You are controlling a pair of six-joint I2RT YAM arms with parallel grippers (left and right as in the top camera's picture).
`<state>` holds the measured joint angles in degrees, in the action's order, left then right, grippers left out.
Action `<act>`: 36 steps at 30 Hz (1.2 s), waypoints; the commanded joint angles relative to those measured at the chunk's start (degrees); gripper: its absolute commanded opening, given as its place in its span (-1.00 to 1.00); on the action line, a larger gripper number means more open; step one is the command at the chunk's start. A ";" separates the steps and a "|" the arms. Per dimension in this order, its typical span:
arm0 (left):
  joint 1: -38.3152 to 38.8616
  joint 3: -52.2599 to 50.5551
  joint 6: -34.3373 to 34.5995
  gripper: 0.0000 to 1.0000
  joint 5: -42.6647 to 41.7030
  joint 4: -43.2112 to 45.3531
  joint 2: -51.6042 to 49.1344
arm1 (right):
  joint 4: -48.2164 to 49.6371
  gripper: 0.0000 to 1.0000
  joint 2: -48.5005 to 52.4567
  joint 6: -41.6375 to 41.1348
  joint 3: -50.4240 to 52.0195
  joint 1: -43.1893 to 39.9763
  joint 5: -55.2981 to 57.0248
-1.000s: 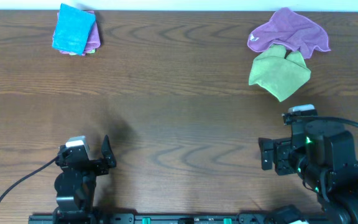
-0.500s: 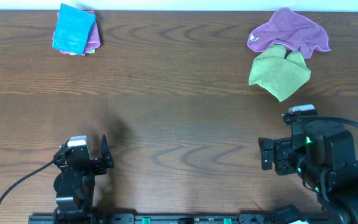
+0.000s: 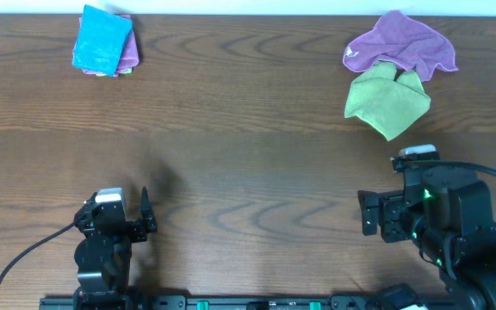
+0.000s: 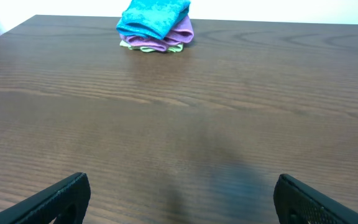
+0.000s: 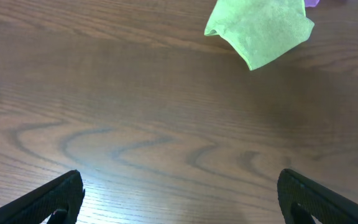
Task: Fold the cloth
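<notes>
The sky-blue cloth [image 3: 102, 39] lies folded at the table's far left, on top of a small stack with a purple cloth [image 3: 128, 52] and a pale green edge under it. It also shows far ahead in the left wrist view [image 4: 154, 15]. My left gripper [image 3: 138, 213] is open and empty near the front left edge, far from the cloth; its jaws [image 4: 179, 199] frame bare wood. My right gripper [image 3: 366, 213] is open and empty at the front right, its jaws [image 5: 179, 196] over bare wood.
A crumpled purple cloth [image 3: 400, 43] lies at the far right, with a yellow-green cloth [image 3: 387, 101] partly over its near edge. The yellow-green cloth also shows in the right wrist view [image 5: 260, 28]. The table is dark wood [image 3: 248, 155].
My left gripper has turned slightly. The right arm and the cloths have not moved.
</notes>
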<state>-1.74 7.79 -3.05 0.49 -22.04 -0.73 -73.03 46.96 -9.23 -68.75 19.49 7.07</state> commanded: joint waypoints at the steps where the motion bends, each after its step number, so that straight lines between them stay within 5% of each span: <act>1: -0.22 -1.31 -0.66 0.91 1.38 0.20 0.52 | -0.02 0.98 -0.17 -1.01 -0.02 0.46 0.00; 8: -0.22 -1.31 -0.66 0.91 1.38 0.20 0.52 | -0.02 0.99 -0.17 -0.94 -0.02 0.46 0.00; 11: -0.22 -1.31 -0.66 0.91 1.38 0.20 0.52 | 1.95 0.99 -0.63 7.37 0.09 0.00 5.16; 17: -0.22 -1.31 -0.66 0.91 1.38 0.20 0.52 | 14.75 0.99 -8.90 24.13 9.16 -10.56 -3.30; 36: -0.22 -1.31 -0.66 0.91 1.38 0.20 0.52 | 22.27 0.99 -45.11 25.14 46.75 -11.17 -6.03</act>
<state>-1.74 7.73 -3.05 0.91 -21.71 -0.62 -51.09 3.79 15.03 -23.20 8.58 1.85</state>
